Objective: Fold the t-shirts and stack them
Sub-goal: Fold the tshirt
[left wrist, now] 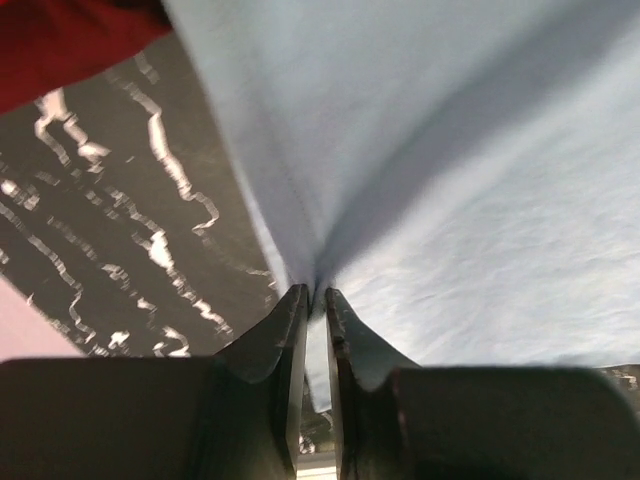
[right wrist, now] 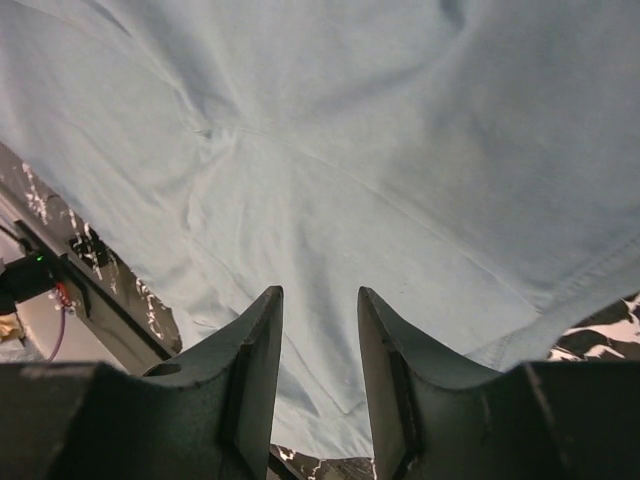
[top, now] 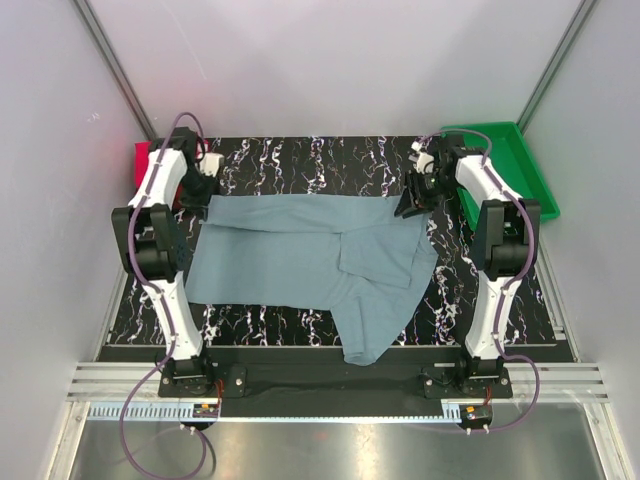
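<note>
Left gripper clamps the grey-blue t-shirt, spread lengthwise left-to-right; right gripper gapes above it.

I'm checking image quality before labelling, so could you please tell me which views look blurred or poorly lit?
Top external: sharp, evenly lit, glare on the metal sheet below the bases. Left wrist: the grey-blue t-shirt and marbled table look smeared. Right wrist: cloth creases crisp, the right hand a dark silhouette.
</note>
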